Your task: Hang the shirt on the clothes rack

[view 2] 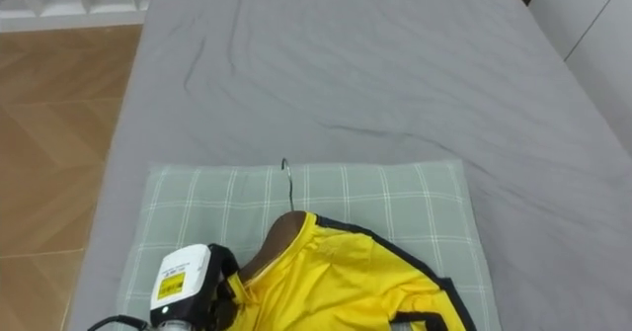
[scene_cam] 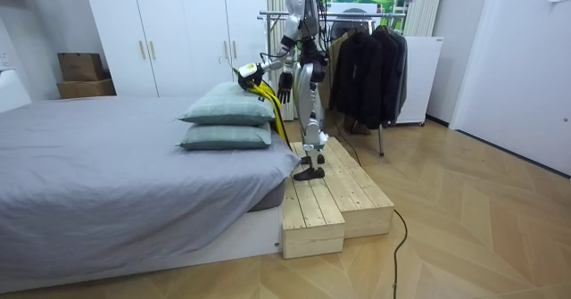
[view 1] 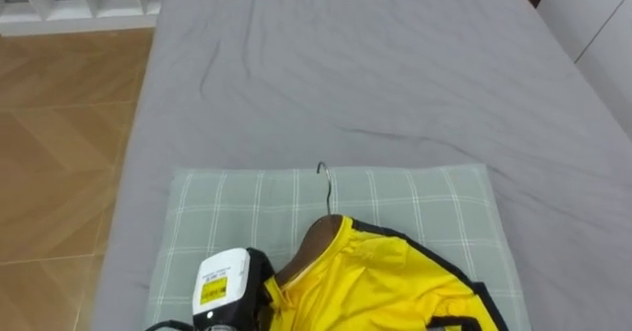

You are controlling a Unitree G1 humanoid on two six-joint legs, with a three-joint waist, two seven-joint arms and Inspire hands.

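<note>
One yellow shirt (view 1: 387,288) is hanging on one hanger (view 1: 313,244); two pillows (scene_cam: 232,105) are lying stacked on one bed (scene_cam: 107,174).

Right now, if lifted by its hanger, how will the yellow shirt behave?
Probably floppy: the yellow shirt sags in folds over the pillow. Likely light, being thin cloth. The wooden hanger should keep its shoulders spread.

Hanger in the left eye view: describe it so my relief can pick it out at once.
Start at the grey bed and come down to the green checked pillow at its near end. Over the pillow is a yellow shirt; the hanger is the brown wooden shoulder poking from its collar, beside the left hand. Its thin metal hook marks it out.
</note>
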